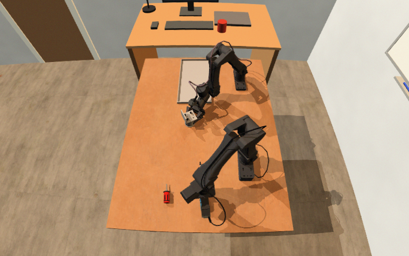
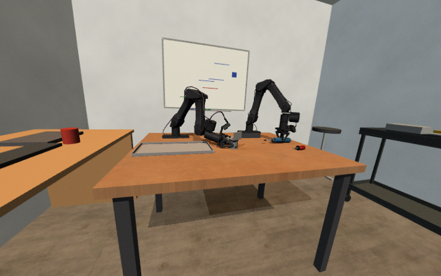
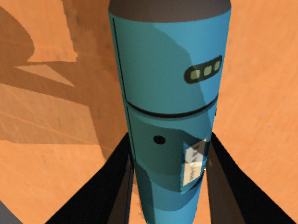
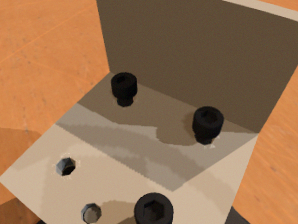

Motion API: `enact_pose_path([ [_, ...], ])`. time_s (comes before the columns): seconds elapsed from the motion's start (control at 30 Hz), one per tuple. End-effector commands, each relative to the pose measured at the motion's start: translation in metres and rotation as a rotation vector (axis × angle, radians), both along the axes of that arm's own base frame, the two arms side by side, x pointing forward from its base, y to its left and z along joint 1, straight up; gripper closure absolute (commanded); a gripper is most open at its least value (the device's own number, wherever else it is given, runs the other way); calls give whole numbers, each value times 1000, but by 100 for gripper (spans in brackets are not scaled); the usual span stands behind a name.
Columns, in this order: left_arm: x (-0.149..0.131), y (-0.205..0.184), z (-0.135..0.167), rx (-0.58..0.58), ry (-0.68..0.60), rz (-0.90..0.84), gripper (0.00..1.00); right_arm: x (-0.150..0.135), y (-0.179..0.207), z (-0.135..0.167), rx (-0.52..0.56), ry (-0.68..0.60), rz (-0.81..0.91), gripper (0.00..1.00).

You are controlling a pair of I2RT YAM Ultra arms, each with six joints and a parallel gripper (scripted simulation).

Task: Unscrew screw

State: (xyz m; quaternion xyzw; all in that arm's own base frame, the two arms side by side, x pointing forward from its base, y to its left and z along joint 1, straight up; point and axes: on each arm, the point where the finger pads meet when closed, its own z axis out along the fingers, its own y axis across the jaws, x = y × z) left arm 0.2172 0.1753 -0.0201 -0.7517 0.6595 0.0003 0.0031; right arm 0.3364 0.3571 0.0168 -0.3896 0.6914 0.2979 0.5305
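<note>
Notes for you, operator: the electric screwdriver (image 1: 200, 203) (image 2: 282, 140) (image 3: 165, 80) lay on its side on the desk (image 1: 150, 144) (image 2: 195, 167), inward from the edge opposite the tray (image 1: 178, 87) (image 2: 172, 153). Your left gripper (image 2: 280, 137) (image 3: 169, 138) was over it, a bit under half open, with a finger at each flank of the blue barrel. You could not tell from the views whether it gripped.

The joint module (image 1: 189, 124) (image 2: 235, 146) was inward from the arm-base edge, just beyond the tray's corner. Its bracket (image 1: 190, 116) (image 2: 238, 135) (image 4: 195, 65) was on it, one plate rising. Your right gripper (image 1: 194, 115) (image 2: 230, 143) (image 4: 141, 219) was at the module, somewhat over half open; whether it had hold, you could not tell.

In the right wrist view, two black screws (image 4: 124, 86) (image 4: 207, 122) stood proud near the rising plate, shanks showing. A third screw (image 4: 153, 210) showed its socket head at the picture's lower edge; its depth was unclear.

The red screwdriver (image 1: 166, 196) (image 2: 300, 147) lay toward the corner farthest from both the tray and the arm bases.
</note>
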Motion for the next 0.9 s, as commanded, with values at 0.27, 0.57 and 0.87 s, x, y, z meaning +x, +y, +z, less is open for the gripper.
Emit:
enact_pose_path([
  [0.27, -11, -9, -4, -33, 22, 11, 58, -9, -2, -15, -25, 44, 11, 41],
  [0.57, -11, -9, -4, -33, 22, 11, 58, -9, -2, -15, -25, 44, 11, 41],
  [0.87, -2, -2, 0, -5, 1, 3, 51, -9, -2, -15, -25, 44, 11, 41],
])
